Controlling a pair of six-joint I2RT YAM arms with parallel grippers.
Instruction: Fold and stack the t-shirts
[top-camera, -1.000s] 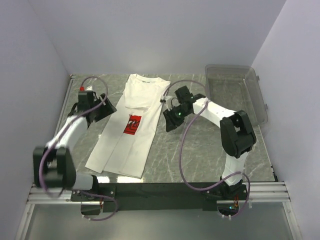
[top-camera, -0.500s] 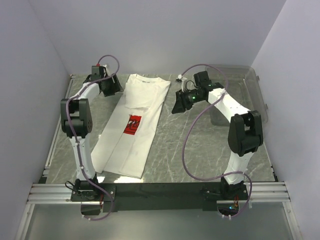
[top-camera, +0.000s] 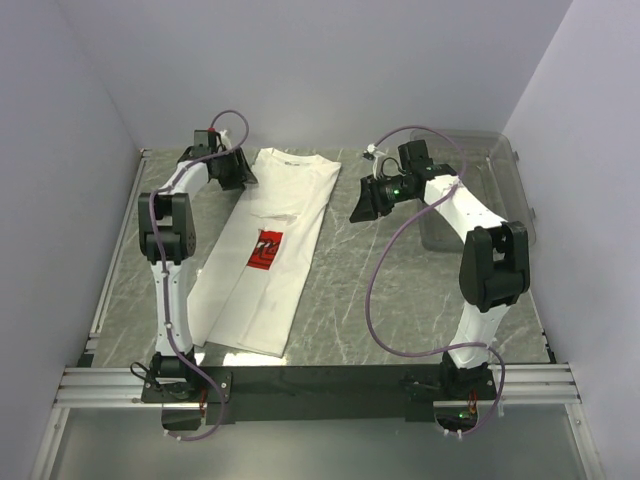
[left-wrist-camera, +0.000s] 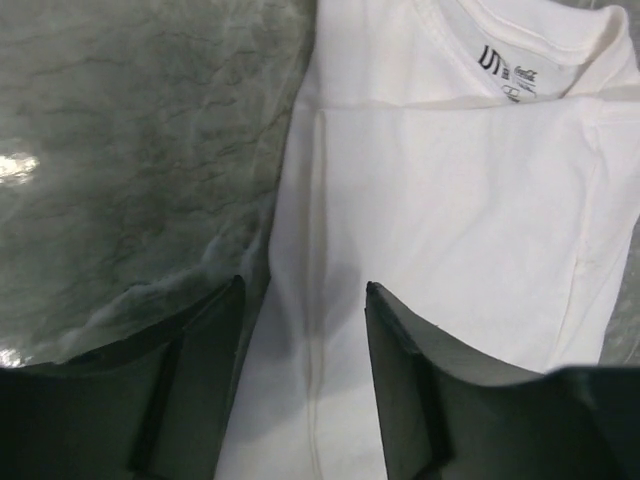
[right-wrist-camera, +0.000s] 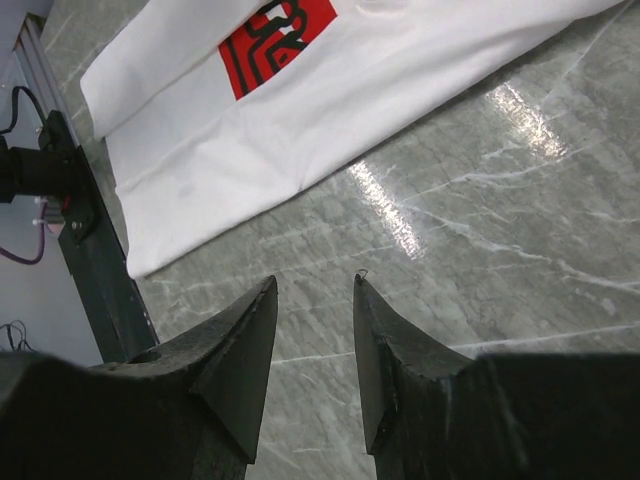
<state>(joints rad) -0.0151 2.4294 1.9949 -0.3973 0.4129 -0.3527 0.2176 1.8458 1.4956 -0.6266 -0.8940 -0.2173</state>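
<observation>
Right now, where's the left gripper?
Top view: the left gripper is at the far left of the table, by the collar end of the t-shirt; its wrist view shows it open over the shirt's side edge.

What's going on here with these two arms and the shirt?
Two robot arms are working on a white t-shirt, which lies on the table folded into a long strip, red print up. The left gripper, open, hovers over its left edge near the collar. The right gripper, also open, hangs over bare table beside it. Neither holds anything.
</observation>
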